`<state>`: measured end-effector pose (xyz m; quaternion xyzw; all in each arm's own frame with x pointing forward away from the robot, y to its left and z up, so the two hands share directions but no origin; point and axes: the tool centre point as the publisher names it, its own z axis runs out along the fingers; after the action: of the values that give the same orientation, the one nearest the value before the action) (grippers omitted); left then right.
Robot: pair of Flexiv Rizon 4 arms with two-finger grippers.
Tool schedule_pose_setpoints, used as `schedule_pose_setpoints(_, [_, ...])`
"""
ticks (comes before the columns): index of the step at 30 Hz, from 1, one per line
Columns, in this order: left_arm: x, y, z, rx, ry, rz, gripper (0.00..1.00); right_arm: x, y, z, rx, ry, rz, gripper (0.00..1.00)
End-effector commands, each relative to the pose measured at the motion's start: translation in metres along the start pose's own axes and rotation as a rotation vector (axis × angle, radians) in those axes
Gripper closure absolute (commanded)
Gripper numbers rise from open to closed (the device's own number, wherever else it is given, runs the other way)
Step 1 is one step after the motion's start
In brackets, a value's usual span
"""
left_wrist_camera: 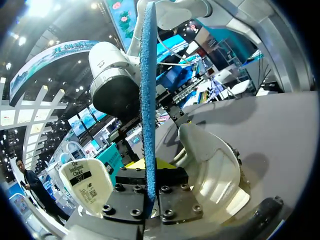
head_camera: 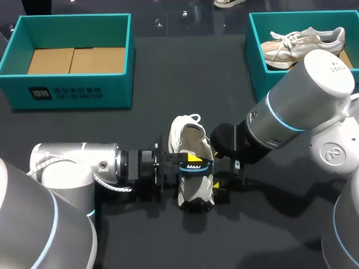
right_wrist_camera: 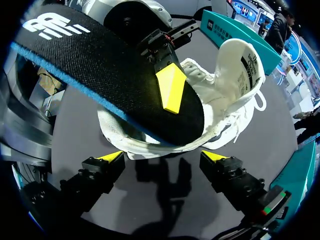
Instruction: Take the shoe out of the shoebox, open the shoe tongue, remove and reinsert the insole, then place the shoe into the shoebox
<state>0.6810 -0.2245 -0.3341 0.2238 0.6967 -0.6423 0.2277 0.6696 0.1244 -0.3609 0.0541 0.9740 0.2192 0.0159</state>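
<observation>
Insole (right_wrist_camera: 100, 65) was pinched in left gripper (head_camera: 193, 162), one end at opening of white shoe (head_camera: 189, 134) mid-tabletop (head_camera: 168, 73). Right gripper (right_wrist_camera: 164, 157) spread, near shoe's side, apart from it. Insole judged light, floppy: hold mid-length. Shoe soft-walled: steady by sides.

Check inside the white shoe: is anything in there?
The white shoe's heel lining shows bare. The black insole, clamped in the left gripper, slants across the opening; whether its tip is inside, and the toe end, are covered.
</observation>
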Motion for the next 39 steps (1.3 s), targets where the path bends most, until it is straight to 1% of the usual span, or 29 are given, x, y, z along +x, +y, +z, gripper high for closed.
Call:
schedule_pose_setpoints(1, [0.001,0.007,0.006,-0.021,0.006,0.001,1.0,0.001,0.0,0.001,0.0,-0.003,0.0,0.0])
schedule_pose_setpoints(5, [0.002,0.014,0.008,-0.047,0.007,0.003,1.0,0.001,0.0,0.001,0.0,-0.003,0.0,0.0])
schedule_pose_setpoints(10, [0.002,0.019,0.01,-0.06,0.004,0.006,1.0,0.001,0.0,0.001,0.0,-0.003,0.0,0.0])
schedule_pose_setpoints(14, [0.003,0.025,0.011,-0.093,0.005,0.036,1.0,0.001,0.0,0.001,0.0,-0.003,0.0,0.0])
schedule_pose_setpoints(20, [0.004,0.029,0.01,-0.11,0.006,0.045,1.0,0.001,0.0,0.001,0.0,-0.003,0.0,0.0])
schedule_pose_setpoints(29, [0.005,0.027,0.007,-0.109,0.0,0.035,1.0,0.001,0.0,0.001,0.0,-0.003,0.0,0.0])
schedule_pose_setpoints(30, [0.005,0.026,0.006,-0.108,-0.001,0.035,0.92,0.001,0.0,0.001,0.0,-0.003,0.0,0.0])
schedule_pose_setpoints(31, [0.005,0.025,0.006,-0.105,-0.003,0.034,0.8,0.001,0.0,0.001,0.0,-0.003,0.0,0.0])
schedule_pose_setpoints(36, [0.003,0.015,0.004,-0.079,-0.018,0.032,0.67,0.001,0.0,0.001,0.0,-0.003,0.0,0.0])
schedule_pose_setpoints(39, [0.001,0.008,0.003,-0.063,-0.024,0.044,0.65,0.001,0.0,0.001,0.0,-0.003,0.0,0.0])
